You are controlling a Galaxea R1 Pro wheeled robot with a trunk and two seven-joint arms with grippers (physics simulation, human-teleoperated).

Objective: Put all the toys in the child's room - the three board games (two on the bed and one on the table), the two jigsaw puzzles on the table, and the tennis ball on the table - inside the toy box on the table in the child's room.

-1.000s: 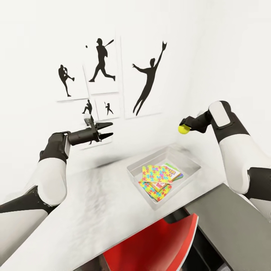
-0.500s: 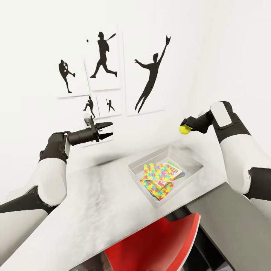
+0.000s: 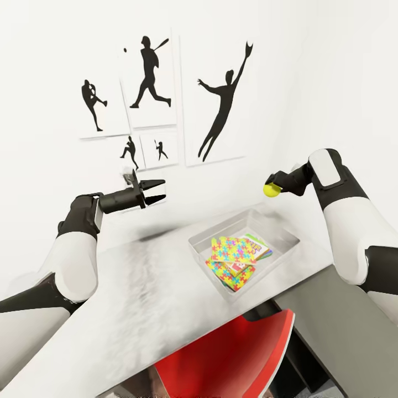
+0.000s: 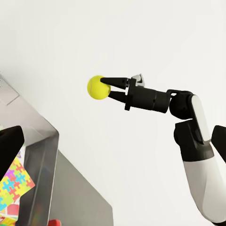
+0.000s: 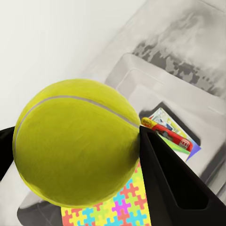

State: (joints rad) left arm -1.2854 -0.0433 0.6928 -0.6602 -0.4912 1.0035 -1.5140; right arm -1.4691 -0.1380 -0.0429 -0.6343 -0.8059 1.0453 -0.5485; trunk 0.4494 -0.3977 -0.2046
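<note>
Tennis ball [image 3: 271,190] clamped in right gripper [image 3: 272,188], above toy box [image 3: 287,236].

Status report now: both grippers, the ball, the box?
Right gripper shut on tennis ball, above toy box. Left gripper open. Path clear.

Bright, even render; wide-angle stretch at edges

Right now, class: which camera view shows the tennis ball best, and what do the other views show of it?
The left wrist view: the whole tennis ball shows side-on, pinched at the right tool tips against a plain wall. The right wrist view shows it huge, its left and right edges clipped by the fingers. The head view shows it small, above the toy box.
</note>
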